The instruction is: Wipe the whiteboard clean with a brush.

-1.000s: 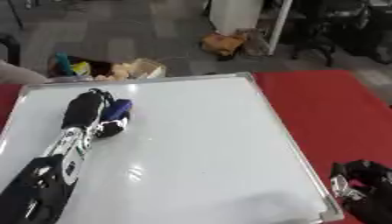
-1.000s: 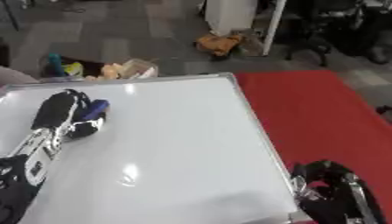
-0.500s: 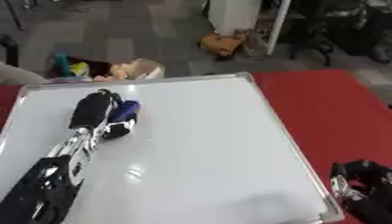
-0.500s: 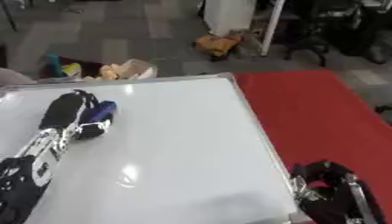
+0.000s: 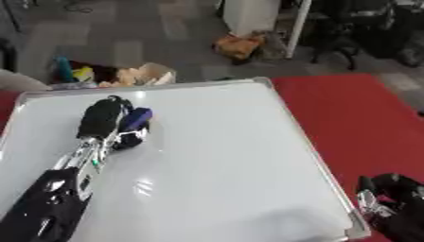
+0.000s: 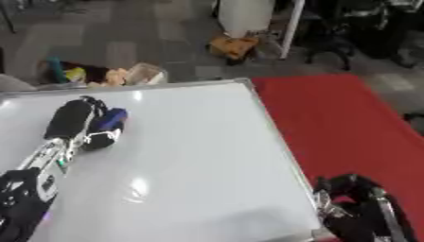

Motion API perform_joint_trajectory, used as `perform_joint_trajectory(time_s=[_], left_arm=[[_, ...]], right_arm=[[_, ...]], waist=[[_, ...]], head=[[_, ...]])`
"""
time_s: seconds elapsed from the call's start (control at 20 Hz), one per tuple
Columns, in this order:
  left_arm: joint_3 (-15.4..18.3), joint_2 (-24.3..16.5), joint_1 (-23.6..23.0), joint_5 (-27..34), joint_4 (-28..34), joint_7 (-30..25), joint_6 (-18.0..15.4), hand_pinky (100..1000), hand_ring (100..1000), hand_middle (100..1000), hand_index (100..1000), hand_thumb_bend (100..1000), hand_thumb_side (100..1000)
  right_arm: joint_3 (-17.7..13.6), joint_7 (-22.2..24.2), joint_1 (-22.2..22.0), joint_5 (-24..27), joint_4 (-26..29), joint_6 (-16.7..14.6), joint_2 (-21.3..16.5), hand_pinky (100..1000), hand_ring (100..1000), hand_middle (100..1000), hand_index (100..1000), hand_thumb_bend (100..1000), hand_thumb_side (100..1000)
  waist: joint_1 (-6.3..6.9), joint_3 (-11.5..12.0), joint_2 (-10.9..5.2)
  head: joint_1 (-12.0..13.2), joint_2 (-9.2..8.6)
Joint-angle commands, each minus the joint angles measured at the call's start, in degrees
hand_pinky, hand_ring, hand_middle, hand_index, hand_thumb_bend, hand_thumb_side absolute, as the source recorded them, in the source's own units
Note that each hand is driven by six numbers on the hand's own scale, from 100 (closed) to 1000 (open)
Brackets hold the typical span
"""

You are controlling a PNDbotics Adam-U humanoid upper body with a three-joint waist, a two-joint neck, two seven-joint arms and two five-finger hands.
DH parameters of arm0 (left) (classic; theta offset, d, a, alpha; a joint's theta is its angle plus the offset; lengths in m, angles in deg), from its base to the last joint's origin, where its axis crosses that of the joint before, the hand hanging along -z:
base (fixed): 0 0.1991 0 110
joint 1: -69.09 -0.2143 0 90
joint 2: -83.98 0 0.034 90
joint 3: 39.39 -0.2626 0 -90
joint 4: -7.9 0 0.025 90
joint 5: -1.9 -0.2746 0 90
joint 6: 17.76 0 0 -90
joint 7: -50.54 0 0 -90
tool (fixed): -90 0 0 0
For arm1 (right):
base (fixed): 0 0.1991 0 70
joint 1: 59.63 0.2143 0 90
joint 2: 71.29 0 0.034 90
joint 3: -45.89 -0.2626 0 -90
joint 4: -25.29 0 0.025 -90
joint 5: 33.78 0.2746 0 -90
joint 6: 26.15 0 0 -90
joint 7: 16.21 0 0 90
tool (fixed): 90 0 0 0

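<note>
Whiteboard point(image 5: 215, 160): lies flat on a red worktop point(image 5: 356, 118), silver-framed, its surface bare and glossy across the centre and right half, right edge running parallel to a wide red strip. Left hand point(image 5: 103, 118): near the board's far-left corner, fingers curled round a blue brush point(image 5: 135, 119) pressed to the surface, forearm trailing to the near-left corner. Right hand point(image 6: 356, 208): off the board's near-right corner, fingers roughly level; curl cannot be told.

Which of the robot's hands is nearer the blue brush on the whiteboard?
Left. The left hand is curled round the blue brush on the whiteboard; the right hand rests off its near right corner.
</note>
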Motion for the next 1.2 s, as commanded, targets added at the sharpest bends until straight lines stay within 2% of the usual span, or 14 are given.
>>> perform_joint_trajectory(time_s=[0.05, 0.3, 0.55, 1.15, 1.2], left_arm=[[0.2, -0.5, -0.6, -2.7, -3.2, 1.4, 1.2, 375, 528, 469, 603, 386, 344], [1.6, -1.9, -0.8, -4.1, -4.5, 3.6, 2.8, 381, 476, 470, 604, 391, 341], [3.0, -3.6, -1.5, -3.1, -5.4, 5.0, 4.7, 382, 409, 471, 603, 398, 341], [5.1, -8.1, -3.6, 0.4, -7.3, 7.2, 8.6, 387, 402, 471, 603, 399, 331], [5.2, -8.3, -3.7, 0.6, -7.4, 7.3, 8.8, 387, 402, 471, 603, 387, 305]], right_arm=[[-0.2, 0.1, 0.4, -0.4, 1.2, -0.1, -0.5, 174, 476, 361, 485, 100, 100], [-0.3, 0.1, 0.4, -0.4, 1.2, -0.1, -0.6, 174, 477, 362, 485, 100, 100], [-0.4, 0.1, 0.3, -0.4, 1.2, -0.1, -0.6, 174, 477, 362, 485, 100, 100], [-0.6, -0.1, 0.1, -0.4, 1.2, -0.1, -0.8, 175, 477, 362, 485, 100, 100], [-0.7, -0.1, 0.1, -0.4, 1.2, -0.1, -0.8, 175, 477, 362, 485, 100, 100]], waist=[[-0.04, -0.3, -0.2], [0.0, -0.2, -0.23], [0.0, 0.1, -0.37], [-0.13, 0.9, -0.66], [-0.13, 1.0, -0.67]], head=[[-0.1, -0.73], [-0.3, -0.79], [-0.6, -0.75], [-1.2, -0.87], [-1.2, -0.86]])
